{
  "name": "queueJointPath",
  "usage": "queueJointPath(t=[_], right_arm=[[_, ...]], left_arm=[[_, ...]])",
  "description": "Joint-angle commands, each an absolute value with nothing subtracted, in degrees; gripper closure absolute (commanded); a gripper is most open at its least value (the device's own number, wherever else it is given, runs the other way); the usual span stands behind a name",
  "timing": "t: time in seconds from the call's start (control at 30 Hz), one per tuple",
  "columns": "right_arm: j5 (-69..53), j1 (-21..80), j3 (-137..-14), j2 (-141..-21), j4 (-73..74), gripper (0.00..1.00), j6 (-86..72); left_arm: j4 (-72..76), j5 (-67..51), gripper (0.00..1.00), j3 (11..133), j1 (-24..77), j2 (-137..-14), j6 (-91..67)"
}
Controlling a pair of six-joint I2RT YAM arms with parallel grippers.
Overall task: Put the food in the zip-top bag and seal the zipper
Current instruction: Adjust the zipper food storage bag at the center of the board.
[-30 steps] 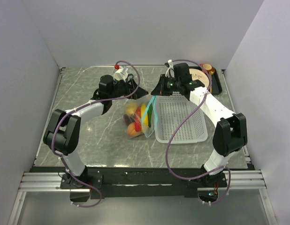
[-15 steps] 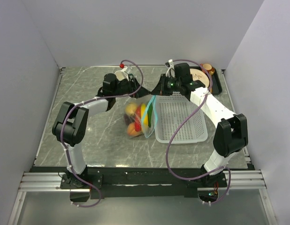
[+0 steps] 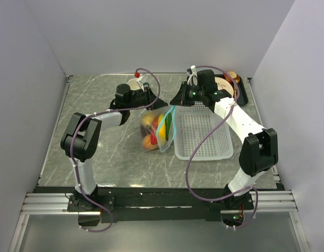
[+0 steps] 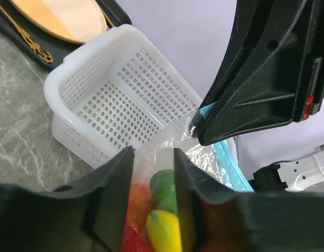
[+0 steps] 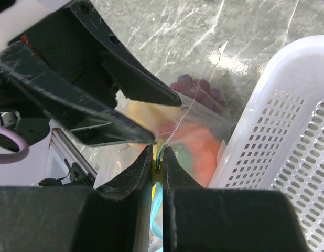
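My left gripper (image 3: 148, 100) has neared the zip-top bag (image 3: 161, 137), jaws slightly apart astride its film. My right gripper (image 5: 158, 157) pinches the zipper (image 4: 230, 163), which the weight of the food (image 3: 150, 140) may pull free.

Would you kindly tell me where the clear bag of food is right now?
In the top view the bag is mid-table, just left of the white basket, its teal strip pinched by the right end effector.
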State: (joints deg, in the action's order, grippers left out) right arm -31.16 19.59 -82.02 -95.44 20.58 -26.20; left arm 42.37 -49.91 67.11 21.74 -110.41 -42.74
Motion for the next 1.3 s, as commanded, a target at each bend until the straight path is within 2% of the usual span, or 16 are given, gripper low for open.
queueJointPath(t=[0.0, 0.03, 0.07, 0.17, 0.27, 0.47, 0.6, 0.63, 0.67, 0.73, 0.77, 0.8, 0.83, 0.9, 1.07, 1.27], right_arm=[[-32.78, 18.9, -82.71, -92.11, 16.35, 0.95, -27.07], [-32.96, 18.9, -82.71, -92.2, 16.43, 0.94, -27.16], [-33.13, 18.9, -82.71, -92.2, 16.44, 0.93, -27.25], [-33.31, 18.98, -82.97, -92.55, 17.13, 0.95, -27.16], [-34.54, 19.34, -84.11, -93.43, 18.19, 0.99, -26.72], [-35.15, 22.4, -84.55, -92.9, 17.76, 1.0, -27.42], [-34.98, 26.0, -86.91, -92.29, 17.75, 1.0, -28.39], [-34.72, 27.06, -87.53, -92.2, 17.93, 1.0, -28.39], [-34.54, 27.94, -88.24, -92.11, 18.45, 1.0, -28.39], [-33.75, 30.84, -90.34, -92.2, 18.98, 1.0, -28.56], [-33.58, 31.81, -90.87, -92.2, 19.25, 1.0, -28.74], [-33.05, 33.82, -91.92, -92.28, 19.34, 1.0, -29.09], [-33.05, 34.79, -92.28, -92.29, 19.07, 1.0, -29.35], [-32.78, 37.69, -93.42, -92.37, 18.9, 1.0, -30.32], [-33.13, 44.02, -97.29, -92.99, 19.43, 1.0, -31.81], [-36.73, 48.69, -98.36, -92.38, 14.34, 1.0, -37.42]], left_arm=[[45.27, -51.86, 0.65, 68.47, 22.41, -110.92, -42.98], [44.31, -51.86, 0.7, 68.9, 22.5, -110.92, -42.8], [43.6, -51.77, 0.81, 69.25, 22.5, -111.0, -42.54], [40.26, -50.37, 0.99, 69.79, 22.5, -110.57, -41.4], [37.97, -48.61, 0.99, 68.73, 22.59, -108.73, -40.26], [33.41, -41.23, 0.99, 63.73, 22.5, -100.65, -38.59], [18.69, -29.92, 0.99, 61.96, 22.41, -90.83, -34.99], [14.54, -23.01, 0.97, 62.22, 22.06, -89.05, -34.37], [10.76, -18.94, 0.88, 62.66, 21.63, -85.99, -32.97], [2.31, -10.77, 0.82, 62.93, 20.57, -82.81, -32.87], [0.81, -9.33, 0.67, 62.41, 18.74, -79.57, -33.57], [-1.99, -8.19, 0.6, 60.92, 17.85, -77.8, -33.75], [-3.24, -5.22, 0.47, 60.21, 17.15, -76.13, -33.92], [-5.7, -3.0, 0.34, 58.54, 15.12, -71.47, -33.4], [-10.98, -0.18, 0.25, 56.69, 13.1, -63.21, -31.64], [-14.58, 2.28, 0.24, 57.22, 12.66, -59.33, -30.24]])
